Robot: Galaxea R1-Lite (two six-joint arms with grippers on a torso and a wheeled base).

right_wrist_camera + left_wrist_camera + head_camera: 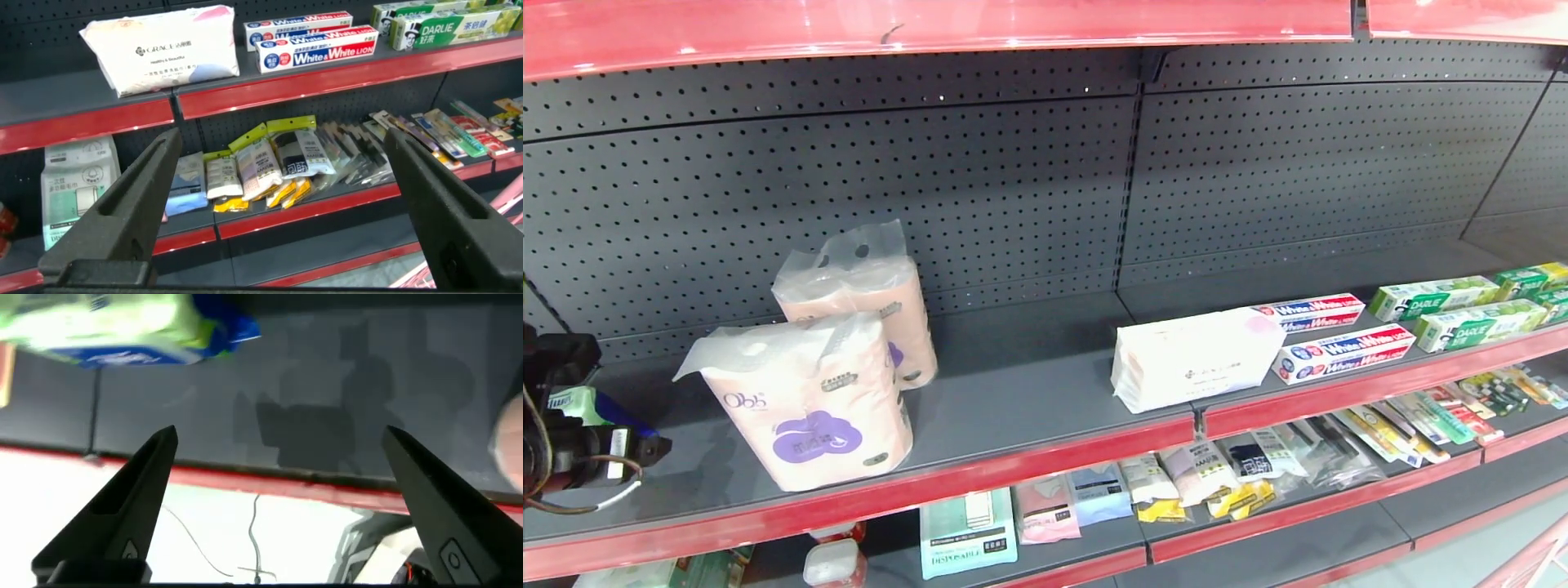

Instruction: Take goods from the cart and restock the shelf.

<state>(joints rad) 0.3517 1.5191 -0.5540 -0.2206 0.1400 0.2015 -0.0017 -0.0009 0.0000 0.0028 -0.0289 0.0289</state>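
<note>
A green-and-blue pack (584, 406) lies on the grey shelf board (1029, 384) at its far left end. In the left wrist view the green-and-blue pack (122, 331) is beyond the fingers, apart from them. My left gripper (279, 433) is open and holds nothing, hovering at the shelf's red front edge (270, 478). My right gripper (282, 132) is also open with nothing in it, and stands back from the shelf, facing a white tissue pack (159, 45) and the lower shelf.
Two pink toilet-paper packs (821, 400) stand left of centre, and the white tissue pack (1192, 355) and toothpaste boxes (1343, 351) lie to the right. Bare board lies between them. Small hanging goods (270, 159) fill the lower shelf. A red shelf (931, 20) overhangs above.
</note>
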